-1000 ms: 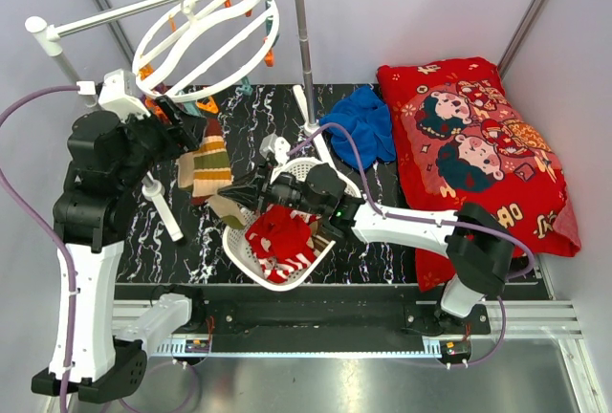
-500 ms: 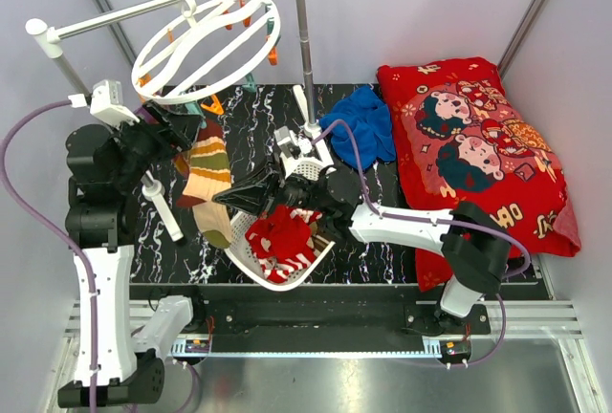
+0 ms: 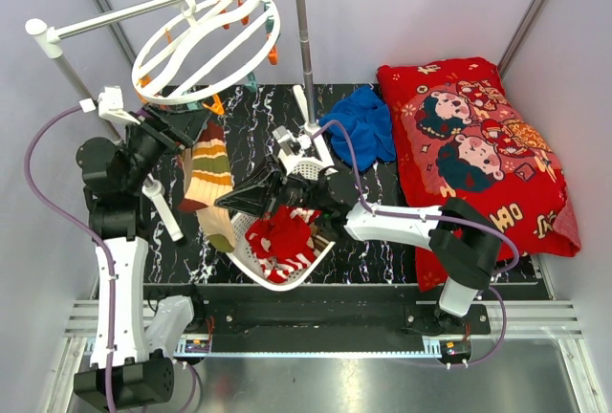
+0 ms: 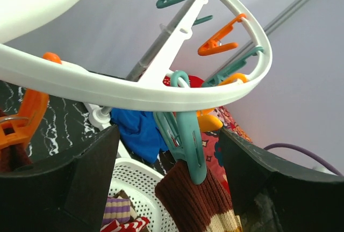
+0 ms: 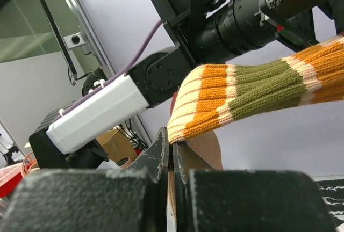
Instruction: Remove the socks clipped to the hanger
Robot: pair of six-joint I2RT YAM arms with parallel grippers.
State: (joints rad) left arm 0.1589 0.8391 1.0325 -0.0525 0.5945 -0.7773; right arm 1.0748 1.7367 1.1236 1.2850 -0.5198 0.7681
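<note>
Currently the hanger hangs by its hook from the rail at the back left, tilted, with its orange and teal clips around the rim.

One sock, banded brown, cream, orange and olive, is pinned by its brown cuff in a teal clip on the near rim. It runs down from there toward the basket.

Left gripper: raised under the ring. Its fingers are spread wide, one on each side of the teal clip and the cuff, touching neither as far as the wrist view shows.

Right gripper: reaches in from the right across the basket. Its jaws are pressed together on the middle of the sock, near the heel. The wrist view shows the orange-and-cream bands coming straight out from between the fingers and rising to the upper right.

Basket contents: a heap of red socks, some with white stripes. The left wrist view also shows a purple striped one.

To the right of the basket a blue cloth lies on the dark marbled table. A red cartoon-print pillow is farther right, just beside the cloth.
</note>
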